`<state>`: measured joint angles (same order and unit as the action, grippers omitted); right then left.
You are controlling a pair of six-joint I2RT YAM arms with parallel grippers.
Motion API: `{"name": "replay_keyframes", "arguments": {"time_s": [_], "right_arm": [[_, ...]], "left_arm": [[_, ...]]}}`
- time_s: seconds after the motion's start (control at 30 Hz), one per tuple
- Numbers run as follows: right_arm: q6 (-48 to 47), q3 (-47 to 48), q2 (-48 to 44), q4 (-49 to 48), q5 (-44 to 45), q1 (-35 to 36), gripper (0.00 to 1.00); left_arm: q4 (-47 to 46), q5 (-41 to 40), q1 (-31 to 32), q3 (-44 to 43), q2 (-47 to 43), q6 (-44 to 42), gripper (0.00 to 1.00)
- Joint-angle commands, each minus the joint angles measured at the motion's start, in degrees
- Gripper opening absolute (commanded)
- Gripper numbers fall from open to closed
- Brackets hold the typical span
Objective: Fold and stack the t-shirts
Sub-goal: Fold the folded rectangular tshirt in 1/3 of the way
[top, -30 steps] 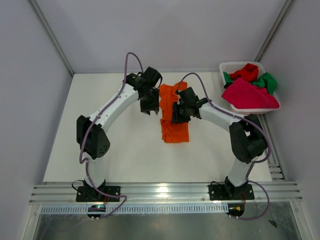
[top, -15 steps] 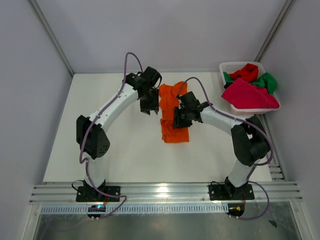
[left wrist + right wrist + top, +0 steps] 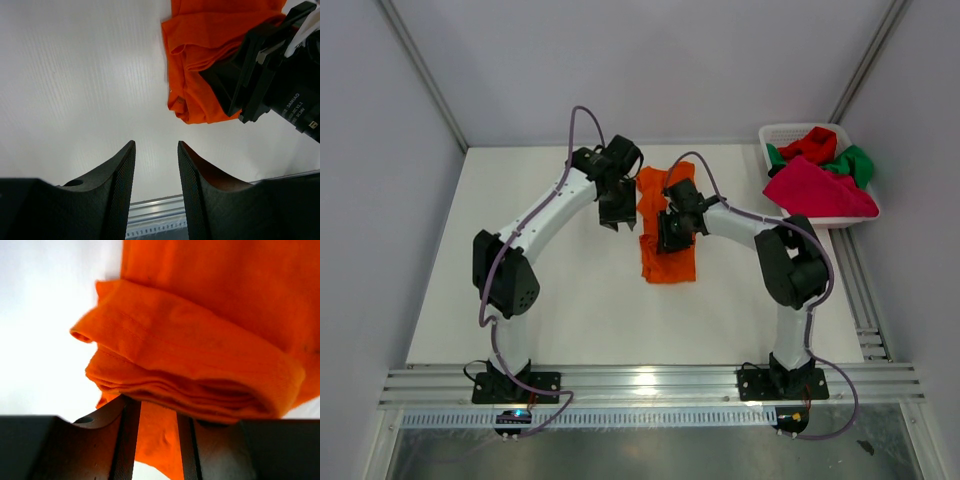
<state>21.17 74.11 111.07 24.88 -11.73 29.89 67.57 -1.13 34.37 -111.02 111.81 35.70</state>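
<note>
- Orange t-shirt (image 3: 670, 268) lies partly folded in the middle of the table (image 3: 560, 300), a long strip running between the two arms.
- Right gripper (image 3: 157, 402) sits over the shirt's middle, part open at a thick fold of its layers. The fold bunches up right at the fingertips.
- Left gripper (image 3: 156, 145) hangs just left of the shirt's far end, jaws parted with nothing between them and bare table below.
- Pink shirt (image 3: 815, 190), red shirt (image 3: 815, 143) and green shirt (image 3: 855, 160) are heaped in the white basket (image 3: 775, 130) at the far right corner. The pink one spills over its near rim.
</note>
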Motion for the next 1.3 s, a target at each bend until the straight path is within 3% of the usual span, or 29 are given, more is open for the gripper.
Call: {"name": "replay_keyframes", "arguments": {"time_s": [0.0, 0.73, 0.93, 1.27], "right_arm": [[-1.4, 5.2, 1.9, -0.6, 0.4, 0.3, 0.37], [-6.0, 19.1, 10.0, 5.6, 6.2, -3.6, 0.37], [-5.0, 12.8, 3.2, 3.0, 6.7, -3.7, 0.37], [-3.4, -0.8, -15.5, 2.1, 7.1, -3.8, 0.37]], "left_arm": [[-0.6, -0.9, -0.4, 1.7, -3.0, -0.3, 0.42], [-2.2, 2.5, -0.4, 4.1, -2.6, 0.4, 0.41], [-3.1, 3.9, -0.4, 5.9, -3.2, 0.9, 0.41], [-4.6, 5.4, -0.4, 6.8, -2.8, 2.1, 0.41]]}}
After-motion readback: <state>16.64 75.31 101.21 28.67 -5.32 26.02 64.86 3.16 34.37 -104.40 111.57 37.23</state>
